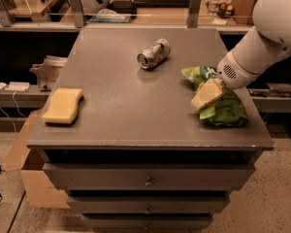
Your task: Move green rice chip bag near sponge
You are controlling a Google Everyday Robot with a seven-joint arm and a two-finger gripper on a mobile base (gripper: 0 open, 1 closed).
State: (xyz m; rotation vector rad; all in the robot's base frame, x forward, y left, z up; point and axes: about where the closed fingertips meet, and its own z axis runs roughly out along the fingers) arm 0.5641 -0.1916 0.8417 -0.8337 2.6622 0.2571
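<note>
The green rice chip bag (223, 108) lies crumpled on the right side of the grey cabinet top (131, 96), near the right edge. My gripper (206, 94) hangs from the white arm at the upper right, and its pale yellow fingers rest over the bag's left part. The pale yellow sponge (63, 106) lies flat at the left edge of the top, far from the bag.
A crushed silver can (153, 54) lies on its side at the back middle of the top. Drawers run below the front edge. A cardboard box (24, 164) stands on the floor at the left. Shelves and benches stand behind the cabinet.
</note>
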